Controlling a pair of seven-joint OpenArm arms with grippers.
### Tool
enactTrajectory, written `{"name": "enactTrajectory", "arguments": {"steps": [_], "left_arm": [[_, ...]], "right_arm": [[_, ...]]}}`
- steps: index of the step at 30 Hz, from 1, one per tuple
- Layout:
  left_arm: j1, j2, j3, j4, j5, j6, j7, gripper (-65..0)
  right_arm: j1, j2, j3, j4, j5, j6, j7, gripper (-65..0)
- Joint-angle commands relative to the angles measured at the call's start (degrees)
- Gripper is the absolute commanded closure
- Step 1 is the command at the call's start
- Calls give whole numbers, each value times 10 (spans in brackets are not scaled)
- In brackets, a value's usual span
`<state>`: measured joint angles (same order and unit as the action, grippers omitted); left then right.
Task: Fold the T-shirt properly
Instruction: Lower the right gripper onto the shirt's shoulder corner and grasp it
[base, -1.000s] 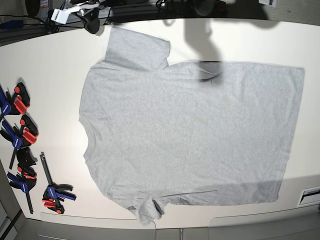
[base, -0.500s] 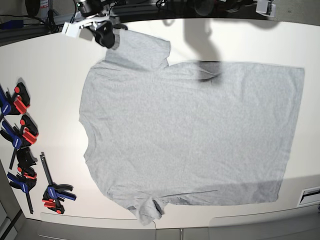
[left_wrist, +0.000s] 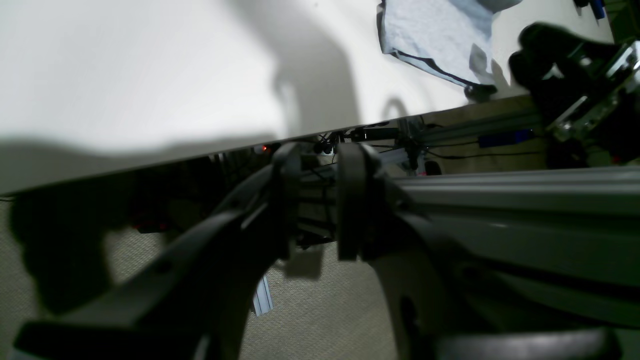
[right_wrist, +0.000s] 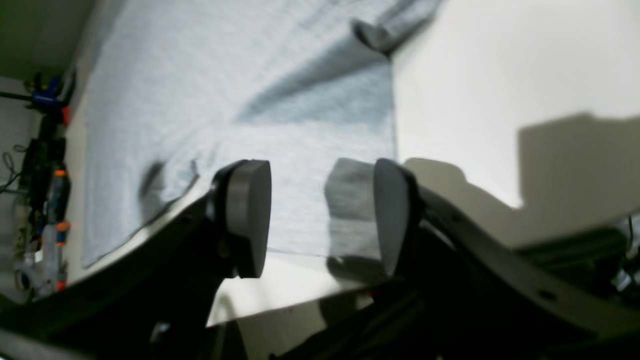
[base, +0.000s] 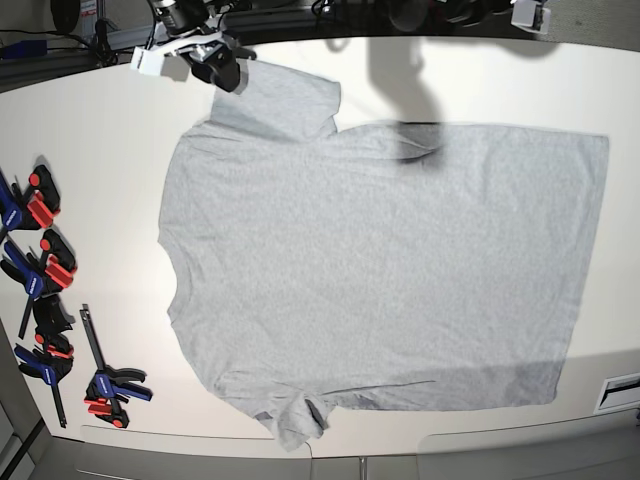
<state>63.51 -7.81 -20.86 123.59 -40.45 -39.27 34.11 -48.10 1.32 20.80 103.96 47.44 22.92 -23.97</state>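
The light grey T-shirt (base: 380, 270) lies spread flat on the white table (base: 100, 150), plain side up, collar toward the left. My right gripper (base: 224, 72) is at the far left corner of the upper sleeve (base: 280, 100). In the right wrist view this gripper (right_wrist: 320, 215) is open, its fingers (right_wrist: 247, 215) straddling the sleeve's hem (right_wrist: 310, 200) without closing on it. My left gripper (left_wrist: 319, 200) hangs beyond the table's far edge, over the floor, its jaws a narrow gap apart and empty. The sleeve also shows in that view (left_wrist: 435, 35).
Several red, blue and black clamps (base: 40, 270) lie along the table's left side. A small folded sleeve (base: 298, 420) sits at the near edge. A white slotted part (base: 620, 392) is at the near right. Frame rails and cables (left_wrist: 500, 137) run behind the table.
My right gripper has moved right and toward me, from off the cloth onto the corner of the upper sleeve. The T-shirt has not moved.
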Motion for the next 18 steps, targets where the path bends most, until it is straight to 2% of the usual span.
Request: {"name": "enactTrajectory", "arguments": {"steps": [1,6,11,18], "left_arm": [[9,-2,-2,9,-10,-7,-11,-117],[9,-2,-2,9,-10,-7,-11,-117],[9,-2,-2,9,-10,-7,-11,-117],[6,-2,-2,9,-10,-7,-11,-117]], "right_arm": [[2,3,3,-4,6,6,6,-312],[25,3,3,-54,8,7,6,-312],[27,3,3,-57,40,9,4,-312],[27,3,-19,-57,40,22,-19,-312]]}}
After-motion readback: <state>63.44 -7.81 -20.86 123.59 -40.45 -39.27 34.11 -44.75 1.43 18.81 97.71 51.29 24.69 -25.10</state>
